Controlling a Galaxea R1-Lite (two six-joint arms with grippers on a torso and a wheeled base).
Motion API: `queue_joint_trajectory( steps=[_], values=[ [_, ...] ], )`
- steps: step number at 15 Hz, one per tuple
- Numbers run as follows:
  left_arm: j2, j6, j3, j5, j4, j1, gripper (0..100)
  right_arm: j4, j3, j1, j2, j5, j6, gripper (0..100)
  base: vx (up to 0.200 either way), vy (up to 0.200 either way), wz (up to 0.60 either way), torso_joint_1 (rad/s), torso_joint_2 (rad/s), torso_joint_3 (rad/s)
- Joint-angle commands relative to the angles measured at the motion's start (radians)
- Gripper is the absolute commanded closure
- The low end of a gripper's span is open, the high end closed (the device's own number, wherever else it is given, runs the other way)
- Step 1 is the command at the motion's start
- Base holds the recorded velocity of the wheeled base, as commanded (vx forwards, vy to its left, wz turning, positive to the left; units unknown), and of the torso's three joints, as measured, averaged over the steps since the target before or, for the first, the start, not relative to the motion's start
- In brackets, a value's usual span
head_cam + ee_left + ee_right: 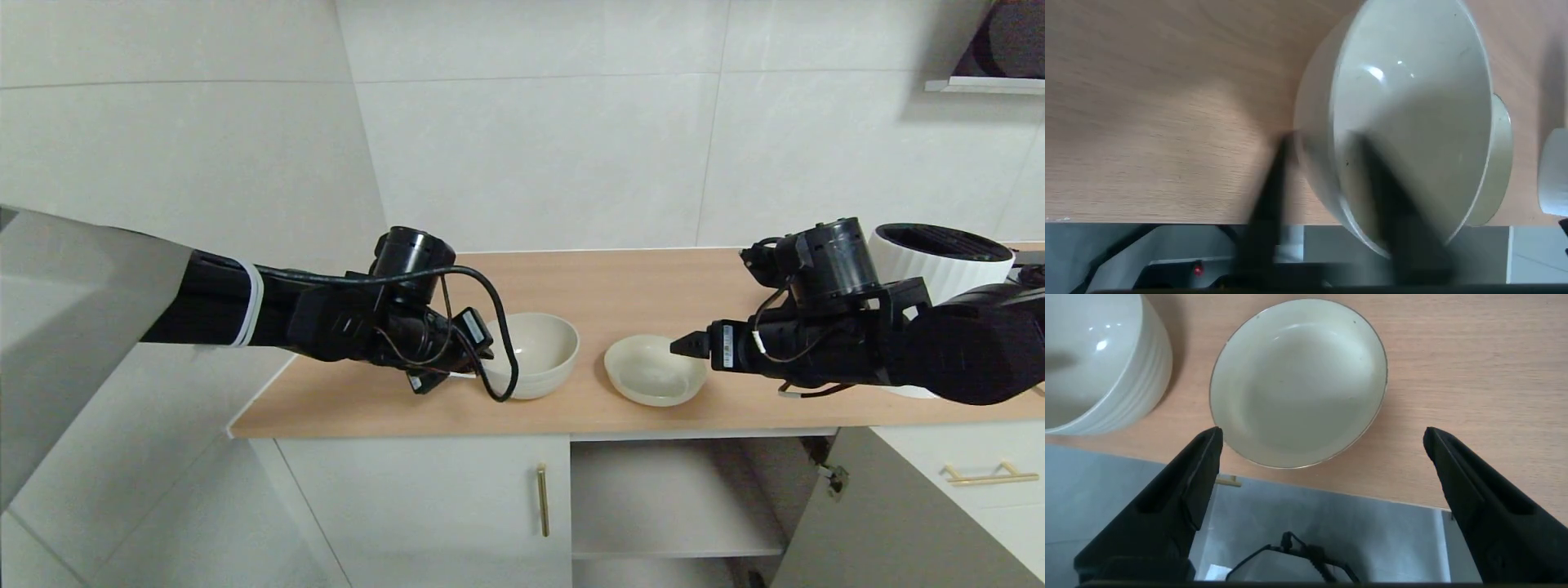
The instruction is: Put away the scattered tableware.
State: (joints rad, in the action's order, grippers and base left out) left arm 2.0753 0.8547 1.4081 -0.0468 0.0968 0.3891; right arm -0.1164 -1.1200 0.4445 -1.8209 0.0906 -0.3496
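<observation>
Holding my right claw (1321, 445) wide apart at the shallow bowl's (655, 369) three o'clock on the desk (620, 286), I judged it best to straddle its rim squarely before pinching, while my left claw (1319, 163) sat at the deep bowl's (535, 353) nine o'clock rim, its grip impossible to tell.

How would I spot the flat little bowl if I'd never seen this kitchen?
Find the wooden counter below the tiled wall. Two cream bowls sit side by side near its front edge. The shallow bowl is the one on the robot's right: low and smooth like a saucer, while the deep bowl beside it is tall with ridged sides.
</observation>
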Motion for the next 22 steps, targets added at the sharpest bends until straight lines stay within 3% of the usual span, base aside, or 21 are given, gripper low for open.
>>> queue_joint_trajectory(
  steps=[1, 7, 16, 22],
  values=[
    [-0.001, 0.000, 0.000, -0.001, 0.000, -0.001, 100, 0.000, -0.001, 0.000, 0.003, 0.001, 0.000, 0, 0.000, 0.000, 0.00, 0.000, 0.00, 0.000],
    [-0.014, 0.001, 0.000, 0.001, 0.000, -0.003, 100, 0.000, -0.009, 0.000, -0.006, 0.003, 0.001, 0, 0.000, 0.000, 0.00, 0.000, 0.00, 0.000],
    [-0.040, 0.000, -0.006, -0.001, 0.003, -0.004, 100, -0.002, -0.086, 0.000, -0.186, 0.169, 0.001, 0, 0.000, 0.000, 0.00, 0.000, 0.00, 0.000],
    [-0.043, 0.000, -0.009, -0.001, 0.003, -0.004, 100, -0.002, -0.110, -0.016, -0.227, 0.181, -0.002, 0, 0.000, 0.000, 0.00, 0.000, 0.00, 0.000]
  ],
)
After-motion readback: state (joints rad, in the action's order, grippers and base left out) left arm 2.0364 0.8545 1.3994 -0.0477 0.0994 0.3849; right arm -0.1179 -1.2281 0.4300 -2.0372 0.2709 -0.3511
